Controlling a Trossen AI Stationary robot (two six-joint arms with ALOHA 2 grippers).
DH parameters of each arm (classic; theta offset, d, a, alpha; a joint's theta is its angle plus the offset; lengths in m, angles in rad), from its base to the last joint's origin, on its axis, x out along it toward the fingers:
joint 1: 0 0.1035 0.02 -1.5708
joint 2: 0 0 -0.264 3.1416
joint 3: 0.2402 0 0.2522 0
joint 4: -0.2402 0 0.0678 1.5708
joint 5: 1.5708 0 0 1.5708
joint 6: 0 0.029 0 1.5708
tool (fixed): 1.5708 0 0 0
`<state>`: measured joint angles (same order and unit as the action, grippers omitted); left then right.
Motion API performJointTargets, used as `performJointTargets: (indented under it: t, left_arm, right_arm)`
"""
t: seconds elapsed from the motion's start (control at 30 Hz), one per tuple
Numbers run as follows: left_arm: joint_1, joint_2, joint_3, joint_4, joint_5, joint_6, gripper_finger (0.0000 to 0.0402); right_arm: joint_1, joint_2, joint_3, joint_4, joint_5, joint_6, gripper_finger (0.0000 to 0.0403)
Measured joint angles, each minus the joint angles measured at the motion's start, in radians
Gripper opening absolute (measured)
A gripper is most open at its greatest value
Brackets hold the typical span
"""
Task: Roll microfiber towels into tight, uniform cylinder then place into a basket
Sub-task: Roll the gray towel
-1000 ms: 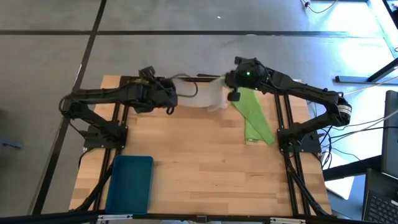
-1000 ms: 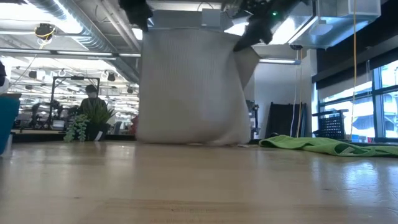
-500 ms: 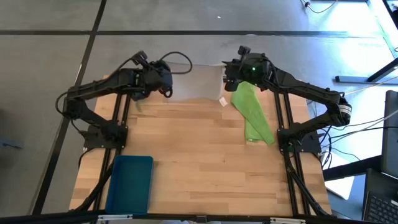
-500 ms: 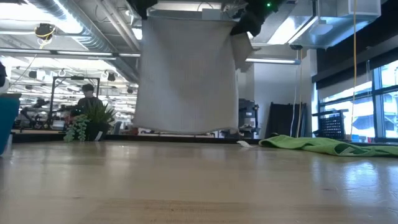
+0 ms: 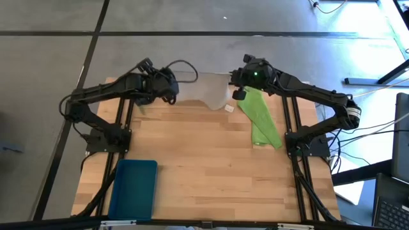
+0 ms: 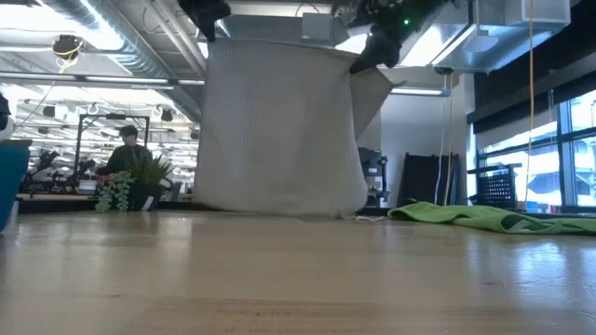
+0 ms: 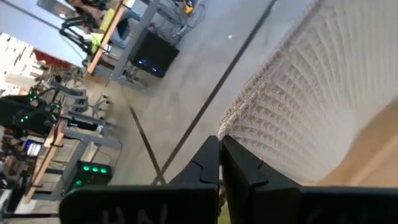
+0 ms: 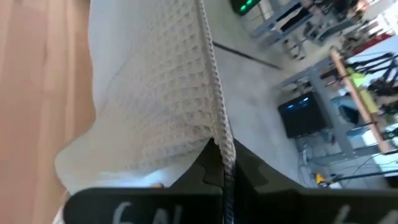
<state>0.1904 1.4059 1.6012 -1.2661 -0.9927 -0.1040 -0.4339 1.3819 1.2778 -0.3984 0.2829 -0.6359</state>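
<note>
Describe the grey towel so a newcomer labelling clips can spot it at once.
At the table's far edge, the left pincer and right pincer each pinch a top corner of the grey towel. It hangs between them like a curtain, its hem about at the tabletop. The green towel lies flat; the basket is rigid.

Grey floor (image 5: pixel 192 19), bright windows (image 6: pixel 549 158), ceiling ducts (image 6: pixel 112 37).

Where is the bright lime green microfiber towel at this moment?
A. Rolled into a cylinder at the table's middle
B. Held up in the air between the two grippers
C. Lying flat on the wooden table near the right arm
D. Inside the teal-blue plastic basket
C: the bright lime green microfiber towel lies spread on the wooden table by the right arm, while both grippers hold up the light grey waffle-textured towel.
</note>
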Motion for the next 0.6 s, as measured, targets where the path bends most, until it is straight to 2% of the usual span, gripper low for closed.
performJointTargets:
  t: [0.37, 0.6]
  left_arm:
    - [-0.106, 0.0, -0.107, -0.061, 0.081, -0.14, 0.0]
    - [-0.238, -0.001, -0.136, -0.125, 0.196, -0.294, 0.0]
  right_arm:
    - [0.065, -0.002, -0.114, -0.005, 0.007, 0.054, 0.0003]
    - [0.152, -0.005, -0.142, -0.131, 0.002, 0.169, 0.0003]
